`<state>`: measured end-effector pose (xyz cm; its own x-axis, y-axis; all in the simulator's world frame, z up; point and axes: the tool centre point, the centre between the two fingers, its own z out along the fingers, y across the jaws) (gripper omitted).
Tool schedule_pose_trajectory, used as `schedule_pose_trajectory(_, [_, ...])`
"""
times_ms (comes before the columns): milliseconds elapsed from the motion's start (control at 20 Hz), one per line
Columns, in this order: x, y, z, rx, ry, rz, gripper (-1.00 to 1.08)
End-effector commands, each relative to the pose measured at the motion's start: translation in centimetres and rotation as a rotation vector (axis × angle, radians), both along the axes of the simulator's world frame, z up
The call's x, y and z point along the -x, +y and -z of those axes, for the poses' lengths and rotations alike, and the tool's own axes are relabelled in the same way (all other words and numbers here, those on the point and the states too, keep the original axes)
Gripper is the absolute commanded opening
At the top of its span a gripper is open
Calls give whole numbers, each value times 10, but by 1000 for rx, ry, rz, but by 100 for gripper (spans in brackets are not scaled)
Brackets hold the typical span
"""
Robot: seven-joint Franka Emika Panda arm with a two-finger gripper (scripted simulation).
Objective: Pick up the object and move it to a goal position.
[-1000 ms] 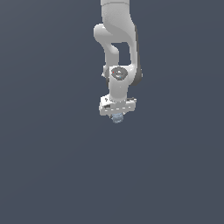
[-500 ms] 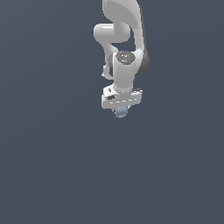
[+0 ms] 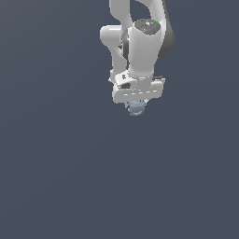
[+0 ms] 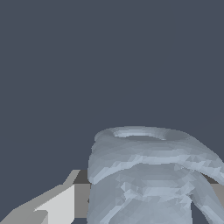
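Claw (image 3: 137, 104) gripping ridged object (image 4: 144, 175), object mostly visible beneath claw

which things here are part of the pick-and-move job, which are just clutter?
Job:
- small pale grey-blue ridged lump, held under the gripper
- white gripper, closed on the lump

Lying about:
- nothing else visible, only the plain dark grey background

1. We see a dark backdrop (image 3: 56, 177) of even slate grey-blue filling the exterior view from edge to edge.
2. We find no seam, edge, horizon or texture on it, and no shadow that we can make out, so we cannot tell whether it is a table, a floor or a wall.
3. In the wrist view the same flat dark tone (image 4: 65, 65) covers the whole visible background.
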<state>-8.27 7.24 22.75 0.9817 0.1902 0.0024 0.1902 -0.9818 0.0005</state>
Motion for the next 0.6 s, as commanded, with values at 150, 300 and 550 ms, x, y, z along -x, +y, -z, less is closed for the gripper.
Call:
schedule_pose_trajectory(150, [-8,14,-54,0,1,0,-100])
schedule_pose_trajectory(300, [-13,21,-84,0,1,0,-100])
schedule_pose_trajectory(550, [-21,34,-132,0,1,0,-100])
